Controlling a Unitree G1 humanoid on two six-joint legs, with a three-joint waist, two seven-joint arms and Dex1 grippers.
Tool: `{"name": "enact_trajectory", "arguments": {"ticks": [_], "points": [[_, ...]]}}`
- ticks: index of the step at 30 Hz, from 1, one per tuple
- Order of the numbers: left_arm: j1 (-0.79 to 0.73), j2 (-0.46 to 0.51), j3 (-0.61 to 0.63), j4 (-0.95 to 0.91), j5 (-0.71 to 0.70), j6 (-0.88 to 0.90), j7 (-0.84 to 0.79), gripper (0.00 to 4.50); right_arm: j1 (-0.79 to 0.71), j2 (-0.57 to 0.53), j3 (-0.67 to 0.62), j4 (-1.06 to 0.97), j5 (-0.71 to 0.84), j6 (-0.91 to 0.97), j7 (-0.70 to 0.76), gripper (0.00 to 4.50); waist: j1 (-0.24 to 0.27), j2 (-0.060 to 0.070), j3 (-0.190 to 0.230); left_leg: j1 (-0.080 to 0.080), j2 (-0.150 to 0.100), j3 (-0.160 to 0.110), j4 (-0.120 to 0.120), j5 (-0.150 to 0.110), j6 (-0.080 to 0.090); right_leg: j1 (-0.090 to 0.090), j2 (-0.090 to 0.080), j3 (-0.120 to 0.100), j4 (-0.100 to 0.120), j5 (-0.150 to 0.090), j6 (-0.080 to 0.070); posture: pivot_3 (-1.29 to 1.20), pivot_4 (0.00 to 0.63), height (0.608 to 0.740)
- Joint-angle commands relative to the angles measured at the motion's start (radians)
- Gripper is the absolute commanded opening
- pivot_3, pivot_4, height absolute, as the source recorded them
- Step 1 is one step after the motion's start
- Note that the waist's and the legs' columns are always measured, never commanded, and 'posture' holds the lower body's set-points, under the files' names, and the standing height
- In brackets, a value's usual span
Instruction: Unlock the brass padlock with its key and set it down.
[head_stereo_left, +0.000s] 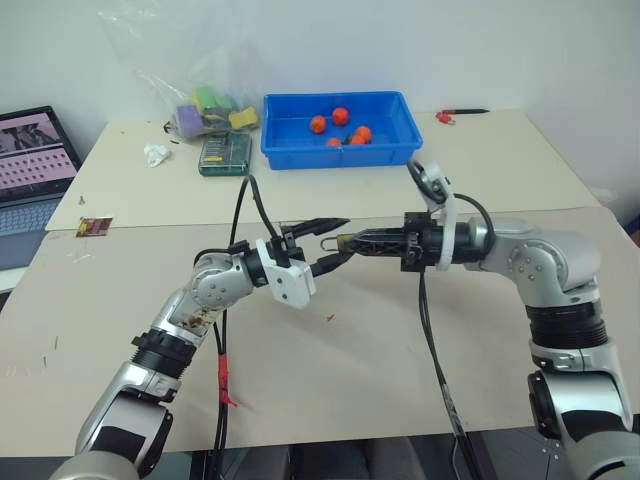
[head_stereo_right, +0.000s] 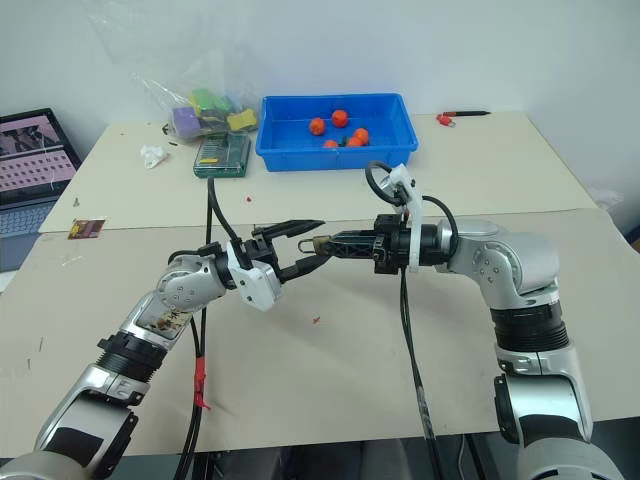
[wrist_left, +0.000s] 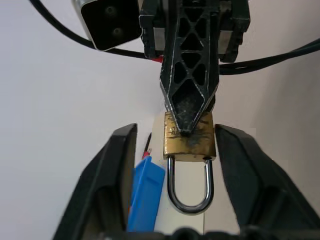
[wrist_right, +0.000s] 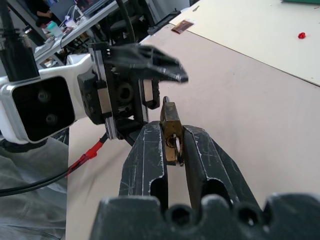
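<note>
Beige tabletop (head_stereo_left: 380, 350), frame centre: small brass padlock, silver shackle (wrist_left: 189, 145), clamped in right gripper (wrist_right: 172, 145); left gripper (head_stereo_left: 335, 243) spread apart. Likely rigid, light, slippery; grip flat body faces.

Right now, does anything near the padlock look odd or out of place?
Nothing looks damaged or spilled. The brass padlock is pinched in the right gripper above the table, shackle closed; the left gripper stands open around it. A key is visible in the padlock's keyhole.

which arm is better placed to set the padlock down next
Right, probably. The right gripper is shut on the brass padlock, while the left gripper is open around its shackle without gripping it.
</note>
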Motion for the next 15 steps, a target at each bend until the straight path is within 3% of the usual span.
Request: {"name": "enact_trajectory", "arguments": {"ticks": [1,2,8,12,15], "points": [[0.007,0.022,0.029,-0.001,-0.062,0.04,-0.047,4.21,-0.008,-0.014,-0.01,-0.027,-0.001,-0.023,0.021,0.1,0.0,0.0,0.0,0.0,0.0,0.0,0.0,0.0,0.0,0.0,0.0,0.0,0.0,0.0,0.0,0.0,0.15,0.74],[0.021,0.038,0.035,0.01,-0.088,0.065,-0.075,4.48,-0.008,-0.016,-0.01,-0.025,-0.004,-0.027,0.023,0.1,-0.001,0.0,0.0,0.0,0.0,0.0,0.0,0.0,0.0,0.0,0.0,0.0,0.0,0.0,0.0,0.0,0.15,0.74],[0.044,0.059,0.087,0.059,-0.236,0.256,-0.192,4.48,-0.014,-0.031,-0.023,-0.016,-0.01,-0.035,0.039,0.1,-0.004,0.0,0.0,0.0,0.0,0.0,0.0,0.0,0.001,0.0,0.0,0.0,0.0,0.0,0.0,0.0,0.15,0.74],[0.039,0.022,0.142,0.039,-0.409,0.523,-0.268,4.48,0.012,-0.042,-0.059,-0.081,0.031,-0.088,0.115,0.1,0.001,0.0,0.0,0.0,0.0,0.0,0.0,0.0,0.001,0.0,0.0,0.0,0.0,0.0,0.0,0.0,0.15,0.74],[0.046,0.0,0.168,-0.007,-0.501,0.693,-0.299,3.81,0.042,-0.048,-0.078,-0.107,0.053,-0.118,0.157,0.1,0.0,0.0,0.0,0.0,0.0,0.0,0.0,-0.001,0.001,0.0,0.0,0.0,0.0,0.0,0.0,0.0,0.15,0.74]]}}
